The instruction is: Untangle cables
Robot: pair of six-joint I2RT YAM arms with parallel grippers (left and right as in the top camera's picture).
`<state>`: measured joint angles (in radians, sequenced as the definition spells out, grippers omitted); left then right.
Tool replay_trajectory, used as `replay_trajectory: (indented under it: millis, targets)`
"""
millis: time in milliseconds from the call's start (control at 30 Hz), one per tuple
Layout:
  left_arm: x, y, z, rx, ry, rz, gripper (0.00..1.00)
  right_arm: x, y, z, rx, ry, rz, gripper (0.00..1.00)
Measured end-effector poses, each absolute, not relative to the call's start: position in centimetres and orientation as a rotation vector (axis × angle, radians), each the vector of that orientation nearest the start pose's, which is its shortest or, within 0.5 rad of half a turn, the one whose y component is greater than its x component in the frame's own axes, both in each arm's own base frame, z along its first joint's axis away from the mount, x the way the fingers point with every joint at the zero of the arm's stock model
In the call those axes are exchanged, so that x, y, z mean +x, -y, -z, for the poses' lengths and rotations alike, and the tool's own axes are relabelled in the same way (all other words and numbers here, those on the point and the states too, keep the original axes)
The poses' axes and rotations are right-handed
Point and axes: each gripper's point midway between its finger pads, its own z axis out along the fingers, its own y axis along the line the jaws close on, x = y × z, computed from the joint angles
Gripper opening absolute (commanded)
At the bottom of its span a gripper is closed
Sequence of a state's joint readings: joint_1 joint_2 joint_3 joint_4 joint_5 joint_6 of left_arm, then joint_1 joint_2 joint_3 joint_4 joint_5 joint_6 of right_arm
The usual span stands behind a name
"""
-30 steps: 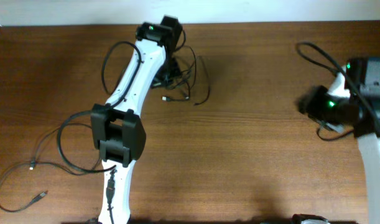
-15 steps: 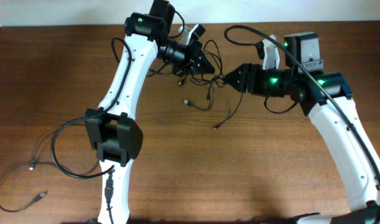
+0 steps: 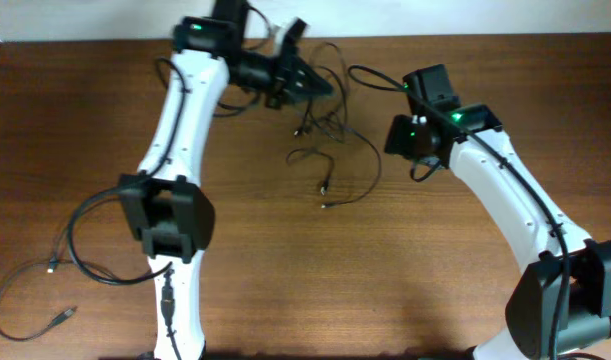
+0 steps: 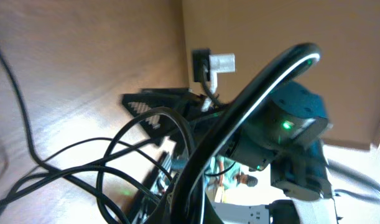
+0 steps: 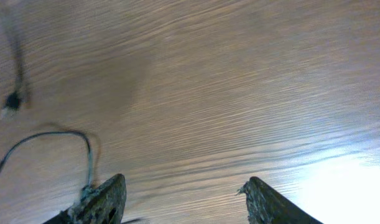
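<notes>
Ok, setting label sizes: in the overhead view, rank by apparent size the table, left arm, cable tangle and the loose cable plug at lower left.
1. table
2. left arm, raised nearer the camera, so likely enlarged
3. cable tangle
4. loose cable plug, clearly smallest

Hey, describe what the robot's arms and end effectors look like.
The white-and-black left arm and right arm share white links, black joint housings, green wrist lights and trailing thick black cables. The right end effector has dark, scuffed tapered fingers.

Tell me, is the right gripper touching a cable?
Cannot tell. In the right wrist view a cable curves down to one finger of the open right gripper; it may touch or pass beneath it.
</notes>
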<state>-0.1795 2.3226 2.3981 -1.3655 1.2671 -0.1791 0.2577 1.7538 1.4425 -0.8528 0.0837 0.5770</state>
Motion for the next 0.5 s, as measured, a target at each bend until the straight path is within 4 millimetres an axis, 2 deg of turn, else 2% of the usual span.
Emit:
replay_trajectory:
  millis: [33, 67, 100, 133, 167, 200, 267, 400, 500]
  targets:
    - [45.2, 21.9, -26.5, 0.182, -2.471, 1.852, 0.0, 40.8, -7.7, -13.0, 0.499, -2.685, -0.079, 0.61]
    - [45.6, 21.1, -26.5, 0.16, -2.464, 1.845, 0.0, 40.9, -7.1, -12.9, 0.519, -2.688, -0.101, 0.63]
    - [45.7, 20.8, -26.5, 0.156, -2.46, 1.839, 0.0, 41.6, -8.2, -13.2, 0.449, -2.689, -0.224, 0.66]
    - [45.6, 21.0, -26.5, 0.176, -2.457, 1.835, 0.0, 42.3, -10.1, -14.0, 0.323, -2.67, -0.382, 0.68]
    - [45.2, 21.9, -26.4, 0.236, -2.447, 1.827, 0.0, 43.0, -13.7, -16.3, 0.096, -2.589, -0.642, 0.69]
    - [44.8, 22.9, -26.5, 0.297, -2.437, 1.825, 0.0, 42.5, -15.9, -18.5, -0.045, -2.522, -0.811, 0.69]
    - [44.1, 24.0, -26.6, 0.371, -2.417, 1.831, 0.0, 42.2, -18.8, -22.0, -0.232, -2.368, -1.043, 0.69]
    - [43.7, 24.3, -27.8, 0.515, -2.276, 1.875, 0.0, 41.0, -21.0, -24.6, -0.382, -2.245, -1.246, 0.69]
    - [42.8, 25.4, -28.7, 0.561, -2.222, 1.944, 0.0, 41.3, -20.8, -24.4, -0.35, -2.26, -1.231, 0.69]
